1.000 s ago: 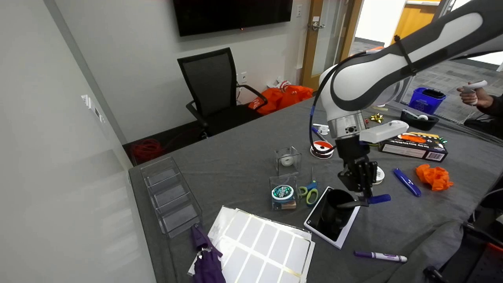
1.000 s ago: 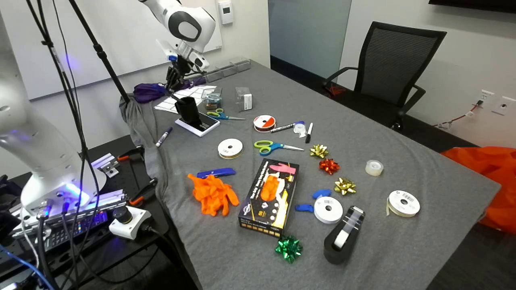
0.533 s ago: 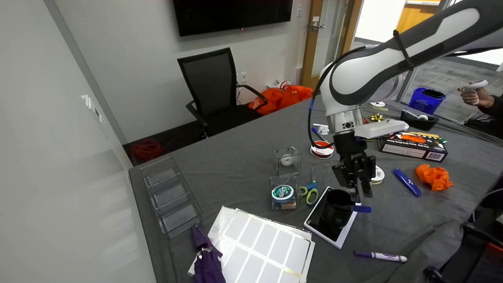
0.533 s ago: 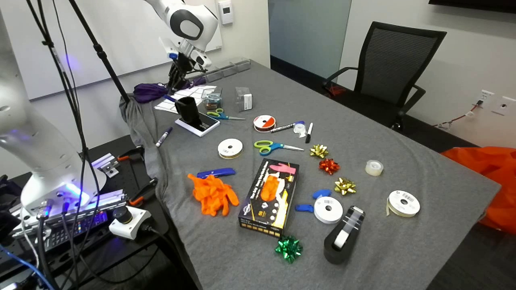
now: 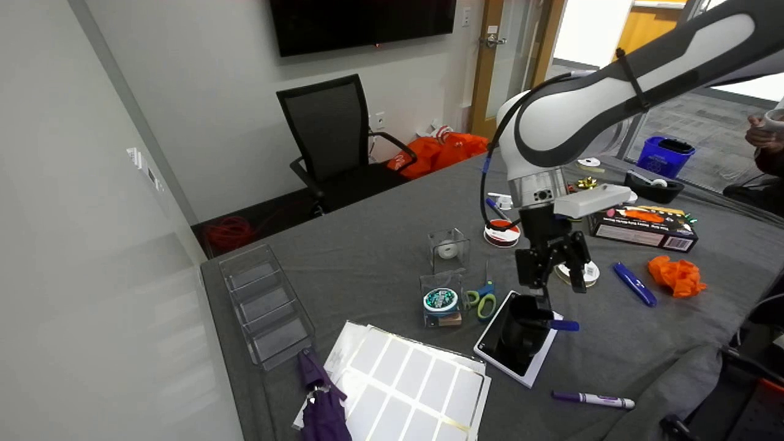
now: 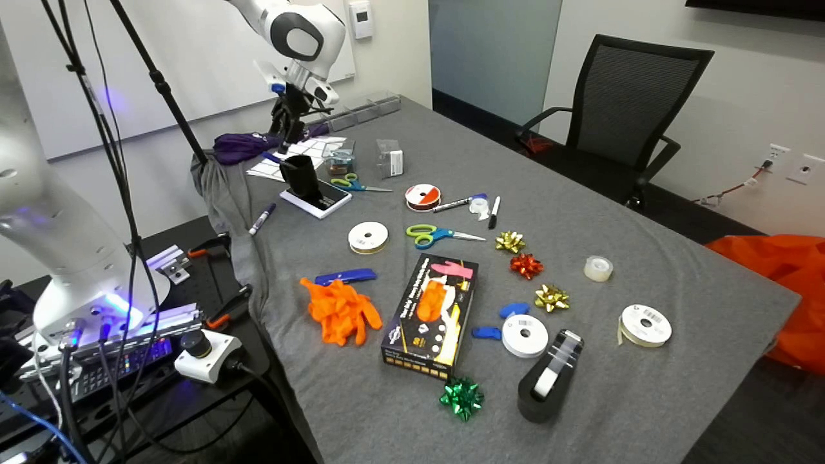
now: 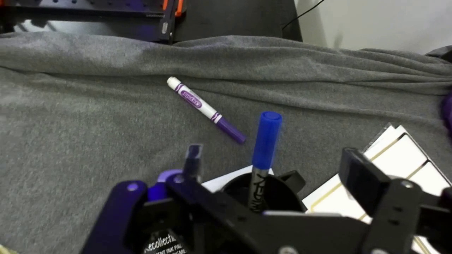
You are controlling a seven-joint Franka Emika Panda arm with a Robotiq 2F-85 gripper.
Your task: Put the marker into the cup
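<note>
Find the marker [image 7: 263, 160] inside the black cup [image 6: 301, 178], leaning steeply over the rim, with the blue cap well out and the barrel running down past the edge. Cannot see the lower end, hidden behind the tool [image 7: 272, 150] in the wrist view. Would judge the putting-in done, or nearly so. Find the tool just above, jaws spread wide apart, apparently with hold of nothing. Cannot tell, even from both exterior views, about any touch between the lower jaw and the rim.

Fear most for the way out. By swinging the arm [image 5: 569, 125] sideways before lifting, could catch the cap or rim with a jaw, and so flick the marker out or topple the cup. By bringing the jaws together here, could pinch the marker and drag it back out. Should allow, too, for a lopsided load, from so much marker hanging beyond the rim.

Note the flat pad [image 6: 334, 198] under the cup: smooth-looking, so perhaps slippery at a bump. See scissors [image 5: 487, 288] just beside the pad, and near it on the bench [image 6: 554, 193] a purple pen [image 7: 207, 110], lying loose and easy to take for the wanted marker. Would expect little trouble from the paper sheets [image 5: 410, 392] close by.
</note>
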